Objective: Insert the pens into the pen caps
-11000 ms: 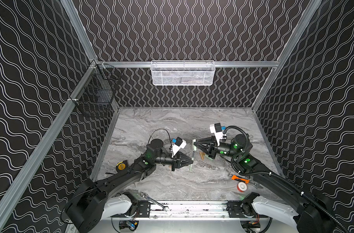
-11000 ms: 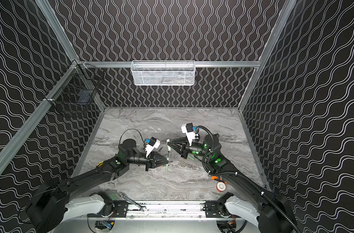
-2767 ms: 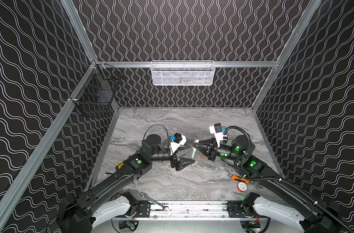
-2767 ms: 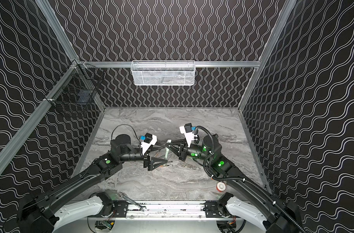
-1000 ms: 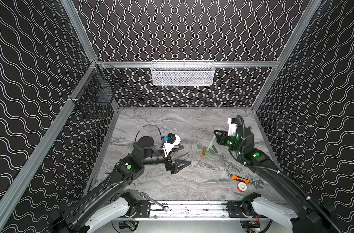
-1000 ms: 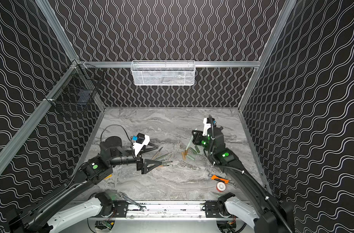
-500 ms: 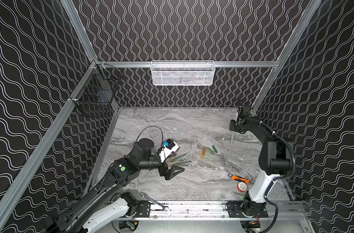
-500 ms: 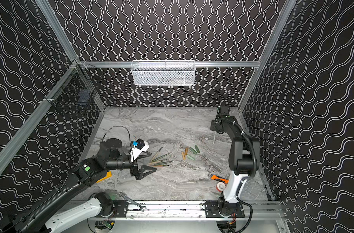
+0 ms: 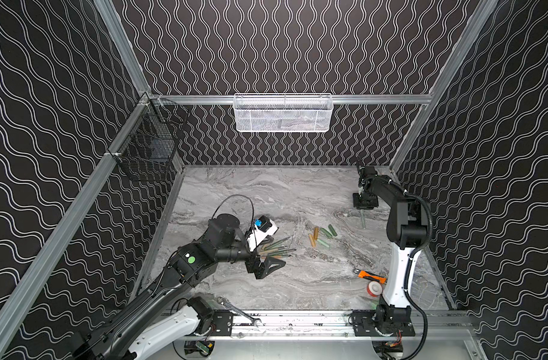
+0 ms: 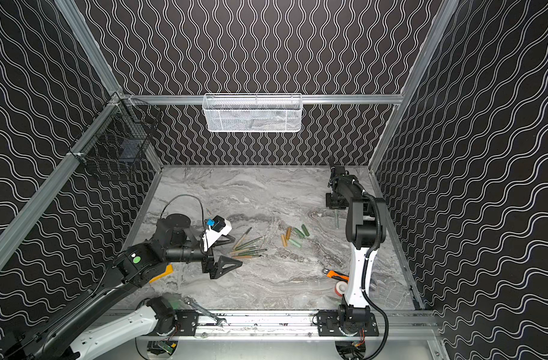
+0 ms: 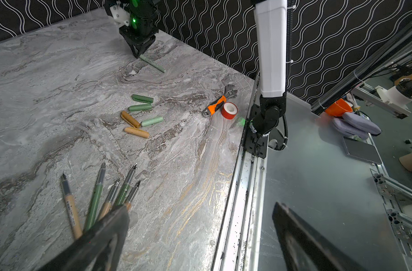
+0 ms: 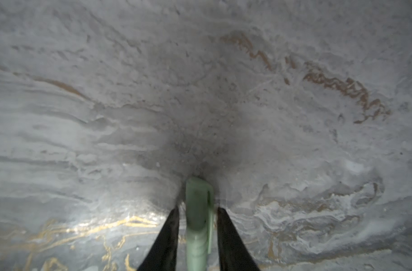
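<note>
Spreading the left gripper wide apart, gripping nothing, at lower centre-left of both top views, right at the butt ends of five uncapped pens fanned on the marble table, tips pointing right; showing, in the left wrist view, one finger overlapping those barrels; lying just right of centre, apart from the pens, five loose pen caps, two tan, three green; standing the right gripper tip-down at the upper right of the table, jaws slightly apart on either side of a pale green capped pen lying flat, narrow gaps showing, not clamping it; resting at lower right, an orange-handled wrench beside a red tape roll.
</note>
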